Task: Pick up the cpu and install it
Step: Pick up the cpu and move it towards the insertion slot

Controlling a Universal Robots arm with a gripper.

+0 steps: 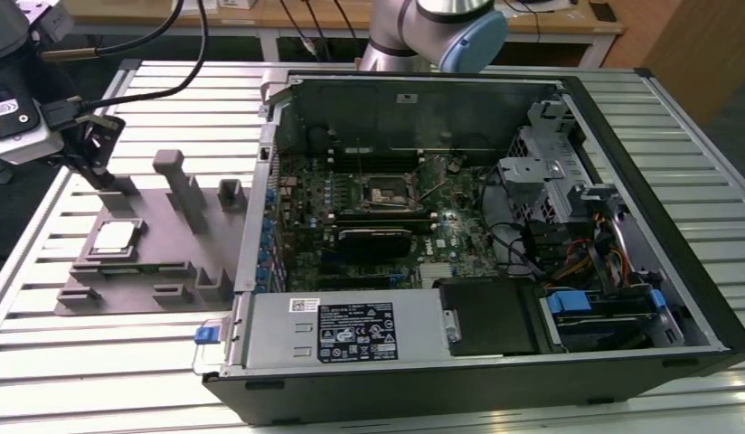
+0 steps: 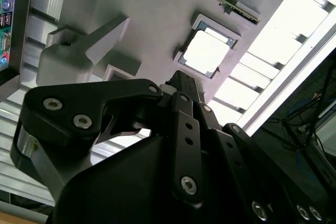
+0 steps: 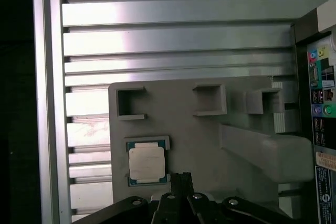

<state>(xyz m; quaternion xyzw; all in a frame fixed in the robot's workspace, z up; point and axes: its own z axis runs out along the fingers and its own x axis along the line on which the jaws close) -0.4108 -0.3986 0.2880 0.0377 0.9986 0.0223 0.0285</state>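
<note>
While the cpu (image 3: 147, 162) sits in the tray (image 3: 202, 140) (untouched), the gripper (image 3: 181, 177) hovers near, seemingly closed.

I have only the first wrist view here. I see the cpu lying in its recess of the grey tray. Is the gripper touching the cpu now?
Observer: No. In the exterior view the gripper hangs over the grey tray, and the cpu lies apart from it, in its recess.
Operator: Where is the socket? My view has just some rear ports.
Observer: The case lies open at the exterior view's right of the tray; the socket sits near the middle of the motherboard.
Operator: Is something close to the socket?
Observer: A black finned block lies just beside it, on the side nearer the camera.
</note>
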